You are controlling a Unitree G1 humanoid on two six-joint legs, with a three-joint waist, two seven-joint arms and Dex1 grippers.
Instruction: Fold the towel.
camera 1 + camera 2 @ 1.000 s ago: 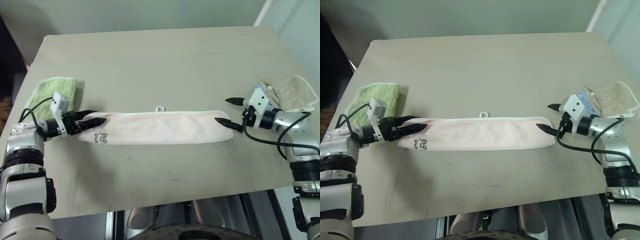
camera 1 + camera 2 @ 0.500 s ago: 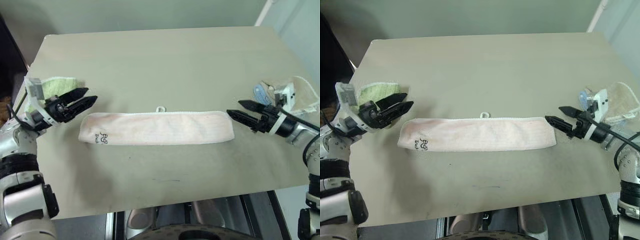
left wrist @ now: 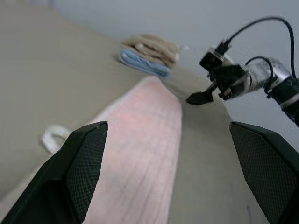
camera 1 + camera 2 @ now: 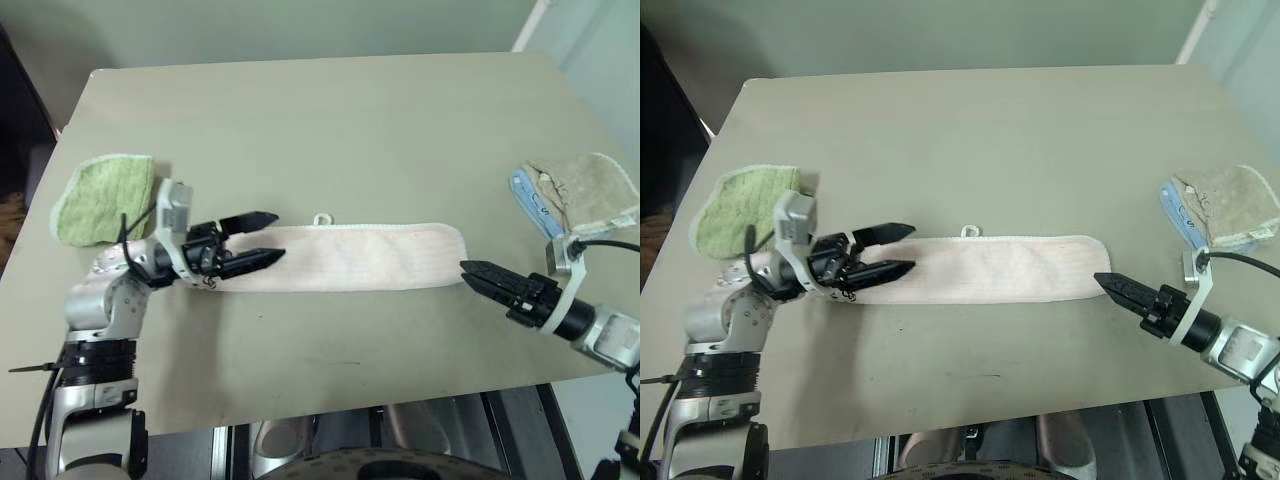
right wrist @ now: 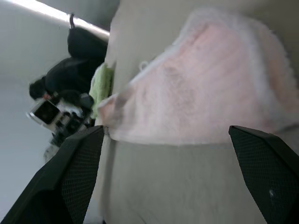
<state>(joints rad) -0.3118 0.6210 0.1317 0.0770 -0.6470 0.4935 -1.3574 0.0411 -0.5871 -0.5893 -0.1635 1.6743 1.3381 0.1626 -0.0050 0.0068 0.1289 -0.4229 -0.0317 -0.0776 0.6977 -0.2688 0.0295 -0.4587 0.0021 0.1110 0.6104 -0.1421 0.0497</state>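
The pale pink towel (image 4: 360, 257) lies folded into a long narrow strip across the middle of the table (image 4: 330, 120). Its small white loop (image 4: 320, 217) sticks out at the far edge. My left gripper (image 4: 272, 238) is open and points right along the strip, over the towel's left end, which it hides. The left wrist view shows the towel (image 3: 145, 140) running away between its spread fingers (image 3: 70, 182). My right gripper (image 4: 467, 268) is open and points at the towel's right end from just beyond it. Its fingers (image 5: 70, 177) frame that end in the right wrist view.
A green terry cloth (image 4: 100, 195) lies at the table's left edge. A beige cloth lies on a folded blue cloth at the right edge. The front edge of the table (image 4: 330, 400) runs close below both arms.
My left gripper swung right, from beside the green cloth to over the towel's left end. My right gripper drew back toward the front edge and rolled. The towel lies as before.
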